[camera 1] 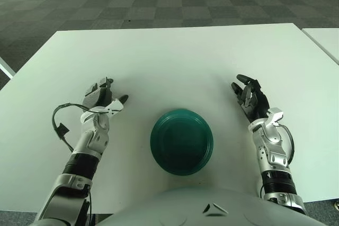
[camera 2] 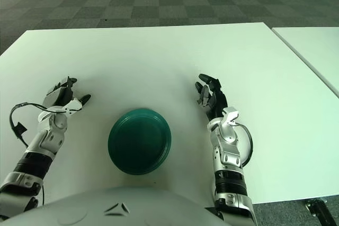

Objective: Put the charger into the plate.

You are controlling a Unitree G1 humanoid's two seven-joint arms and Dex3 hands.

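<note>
- A dark green plate (camera 1: 181,141) is seen on the white tabletop (camera 1: 169,56), between the two hands and nearer the robot than their fingers.
- The left hand (camera 1: 101,98) shows left of the plate, fingers spread loosely, nothing held.
- The right hand (camera 1: 253,99) shows right of it, fingers likewise relaxed and empty.
- No charger can be made out in either view.

My left hand (camera 1: 101,98) rests on the table left of the green plate (camera 1: 181,141), fingers spread; my right hand (camera 1: 252,98) hovers, fingers likewise spread, right of it.
</note>
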